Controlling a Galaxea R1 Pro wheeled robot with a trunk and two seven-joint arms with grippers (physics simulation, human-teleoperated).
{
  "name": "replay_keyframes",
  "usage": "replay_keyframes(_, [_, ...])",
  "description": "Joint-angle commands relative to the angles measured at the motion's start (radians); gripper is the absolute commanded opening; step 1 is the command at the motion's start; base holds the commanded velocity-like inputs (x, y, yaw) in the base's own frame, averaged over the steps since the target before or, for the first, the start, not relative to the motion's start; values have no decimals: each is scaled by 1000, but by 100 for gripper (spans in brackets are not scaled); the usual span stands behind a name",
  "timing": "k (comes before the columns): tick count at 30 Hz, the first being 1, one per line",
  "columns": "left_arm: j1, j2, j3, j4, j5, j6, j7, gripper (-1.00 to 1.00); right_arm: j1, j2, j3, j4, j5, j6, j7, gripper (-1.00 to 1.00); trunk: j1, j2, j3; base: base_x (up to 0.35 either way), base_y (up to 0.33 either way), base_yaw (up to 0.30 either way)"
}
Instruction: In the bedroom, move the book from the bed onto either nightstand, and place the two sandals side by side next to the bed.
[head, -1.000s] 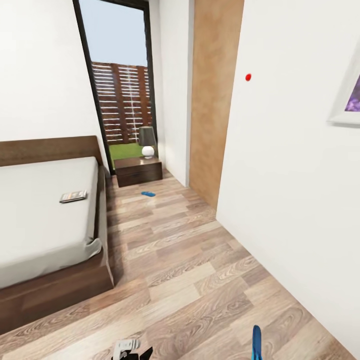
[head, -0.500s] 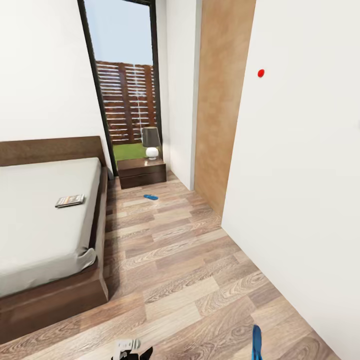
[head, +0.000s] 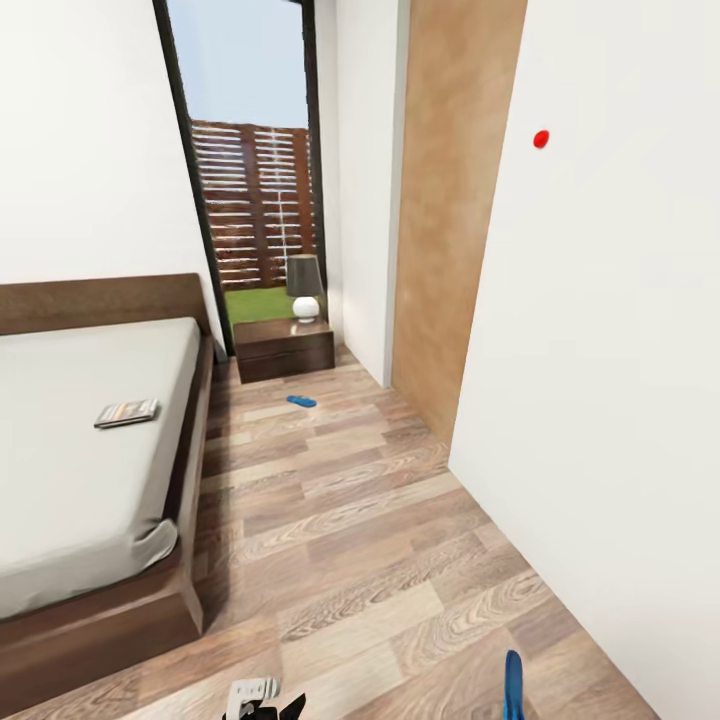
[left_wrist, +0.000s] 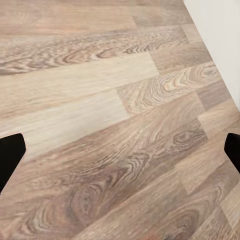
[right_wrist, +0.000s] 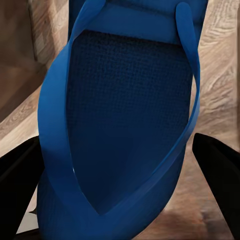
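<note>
The bed (head: 80, 470) lies at the left with the book (head: 127, 413) flat on its mattress near the right edge. Past the bed's head stands a nightstand (head: 283, 348) by the tall window. One blue sandal (head: 301, 401) rests on the plank floor just in front of that nightstand. The other sandal (right_wrist: 125, 115) hangs in my right gripper (right_wrist: 120, 170), which is shut on it with dark fingers (right_wrist: 217, 160) on either side; its blue tip (head: 513, 685) shows in the head view. My left gripper (left_wrist: 120, 150) is open over bare floor.
A grey-shaded lamp (head: 305, 287) stands on the nightstand. A white wall (head: 610, 380) with a red dot (head: 541, 139) and a tan panel (head: 450, 230) borders the right side. The wood floor (head: 350, 520) runs between bed and wall toward the window (head: 250, 170).
The whole head view has shifted as the camera moved and turned; the framed picture has left the right edge. The book, the floor sandal and both grippers look unchanged.
</note>
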Motion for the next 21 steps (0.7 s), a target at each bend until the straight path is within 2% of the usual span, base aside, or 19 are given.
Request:
replay_keyframes(1, [-1, 1, -4, 1, 6, -4, 0, 100, -1, 0, -2, 1, -6, 2, 4, -100, 0, 0, -1, 306, -100, 0])
replay_keyframes(15, [-1, 1, -4, 1, 6, -4, -1, 100, -1, 0, -2, 1, -6, 2, 4, -100, 0, 0, -1, 308, -103, 1])
replay_keyframes(21, [-1, 1, -4, 1, 6, -4, -1, 100, -1, 0, -2, 1, -6, 2, 4, -100, 0, 0, -2, 308, -103, 170])
